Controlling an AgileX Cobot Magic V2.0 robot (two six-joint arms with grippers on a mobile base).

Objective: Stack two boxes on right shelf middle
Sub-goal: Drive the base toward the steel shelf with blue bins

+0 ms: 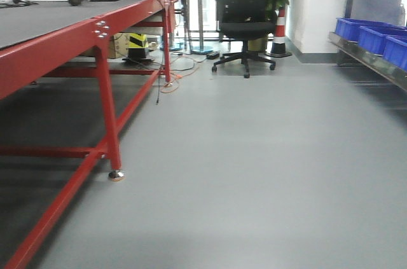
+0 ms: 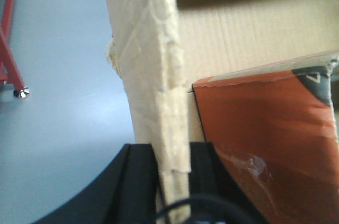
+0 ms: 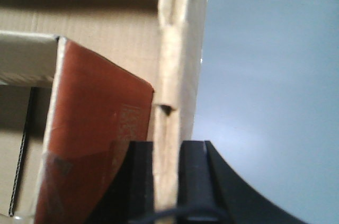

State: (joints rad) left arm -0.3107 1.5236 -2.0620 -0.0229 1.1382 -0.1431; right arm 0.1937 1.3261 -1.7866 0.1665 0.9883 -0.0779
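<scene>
A large plain cardboard box is held by two opposite walls above the grey floor. My left gripper (image 2: pixel 172 147) is shut on its frayed left wall (image 2: pixel 153 75); my right gripper (image 3: pixel 167 147) is shut on its right wall (image 3: pixel 175 49). Inside it lies a second box with a red-orange face (image 2: pixel 265 144), which also shows in the right wrist view (image 3: pixel 95 128). The right shelf (image 1: pixel 365 59), a steel rack, stands at the right edge of the front view. Neither the boxes nor the grippers show in that view.
Blue plastic bins (image 1: pixel 375 37) sit on the steel rack tier. A red-framed table (image 1: pixel 102 34) runs along the left, one foot (image 2: pixel 21 93) in the left wrist view. An office chair (image 1: pixel 245 18), a striped cone (image 1: pixel 280 30) and floor cables (image 1: pixel 175 78) stand ahead.
</scene>
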